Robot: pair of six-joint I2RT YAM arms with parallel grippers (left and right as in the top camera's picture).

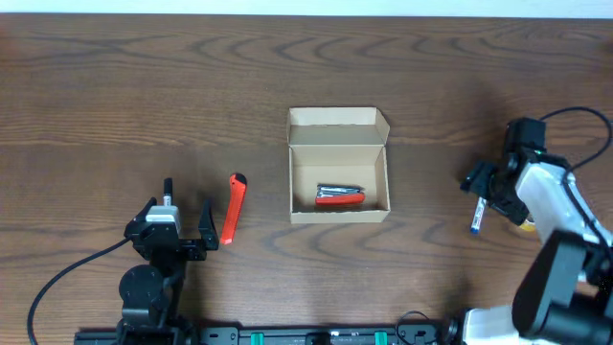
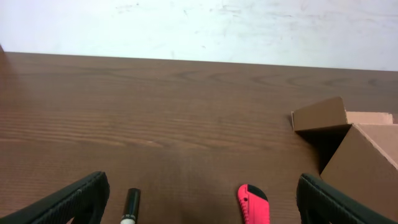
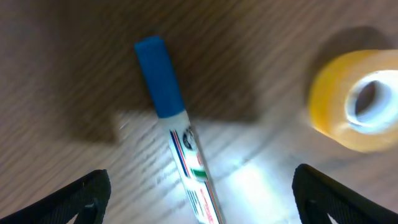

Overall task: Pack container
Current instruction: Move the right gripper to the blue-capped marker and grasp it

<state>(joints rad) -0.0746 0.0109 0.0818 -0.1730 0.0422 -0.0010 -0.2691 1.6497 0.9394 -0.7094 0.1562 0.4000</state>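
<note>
The tan cardboard container [image 1: 339, 171] stands open at the table's middle with its flap lid up at the far side; a red stapler [image 1: 340, 196] lies inside. It also shows at the right of the left wrist view [image 2: 357, 155]. A red utility knife [image 1: 233, 208] lies left of it, just right of my left gripper's open fingers [image 2: 199, 205], next to a black-capped marker [image 2: 130, 205]. My left gripper [image 1: 182, 222] is open and empty. My right gripper [image 1: 484, 192] is open, hovering over a blue-capped white marker [image 3: 177, 130] that lies between its fingers.
A yellow tape roll [image 3: 357, 99] lies on the table right next to the blue-capped marker, under the right arm [image 1: 551, 201]. Black cables run at the front left and far right of the wooden table [image 1: 144, 86].
</note>
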